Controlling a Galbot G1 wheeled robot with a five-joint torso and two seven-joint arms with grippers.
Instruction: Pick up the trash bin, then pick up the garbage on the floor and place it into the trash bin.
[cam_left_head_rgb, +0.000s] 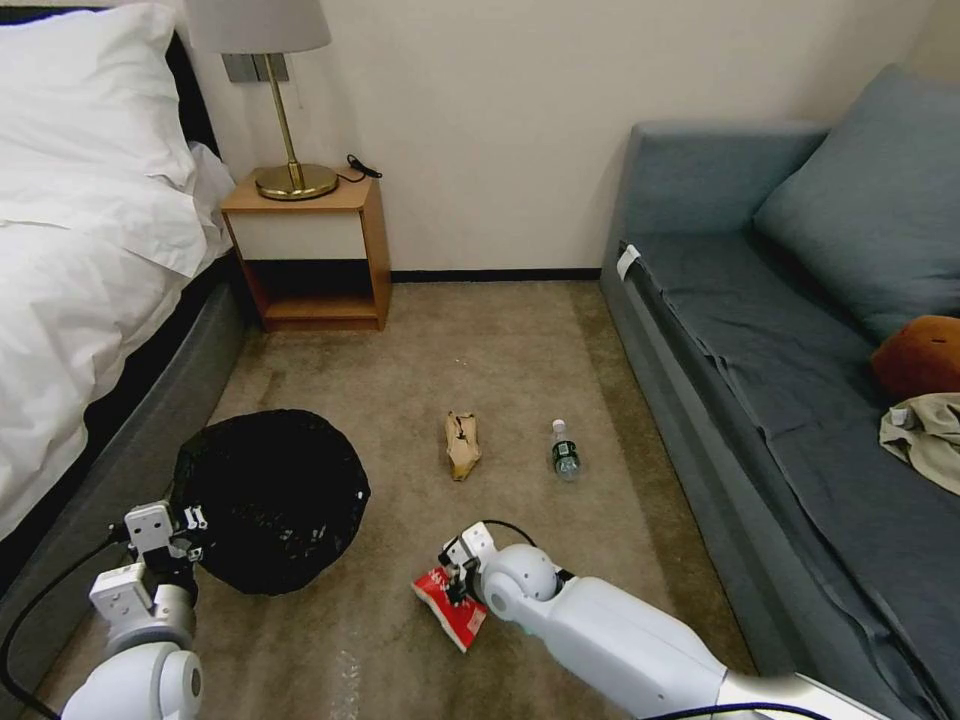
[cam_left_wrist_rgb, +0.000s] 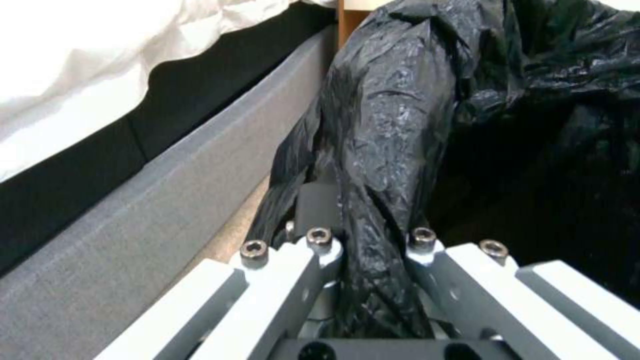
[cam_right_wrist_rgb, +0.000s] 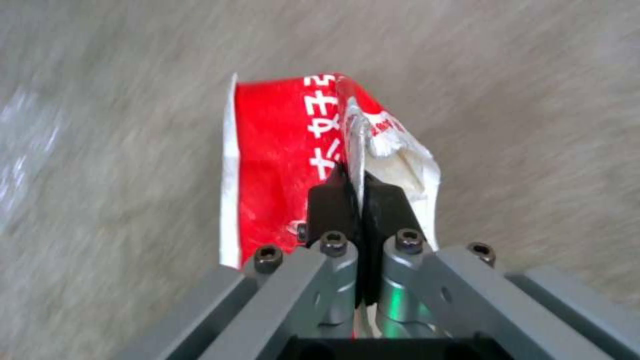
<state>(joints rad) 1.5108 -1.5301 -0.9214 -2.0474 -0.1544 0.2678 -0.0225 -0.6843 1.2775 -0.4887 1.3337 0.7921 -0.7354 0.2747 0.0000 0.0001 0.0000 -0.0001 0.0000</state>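
Carrying the red wrapper toward the bin

My right gripper (cam_right_wrist_rgb: 360, 200) is clenched on a fold of the red wrapper (cam_right_wrist_rgb: 280, 165), above the carpet (cam_left_head_rgb: 560, 330). The bin (cam_left_head_rgb: 270, 500) lies to my left of it, near, its black mouth open upward; I cannot see anything inside. My left gripper (cam_left_wrist_rgb: 363, 225) is pinching the bagged rim on the bed (cam_left_head_rgb: 80, 280) side, so the right arm must cross leftward. The paper bag (cam_left_head_rgb: 461, 444) and the bottle (cam_left_head_rgb: 565, 452) lie farther ahead, long axes pointing away from me
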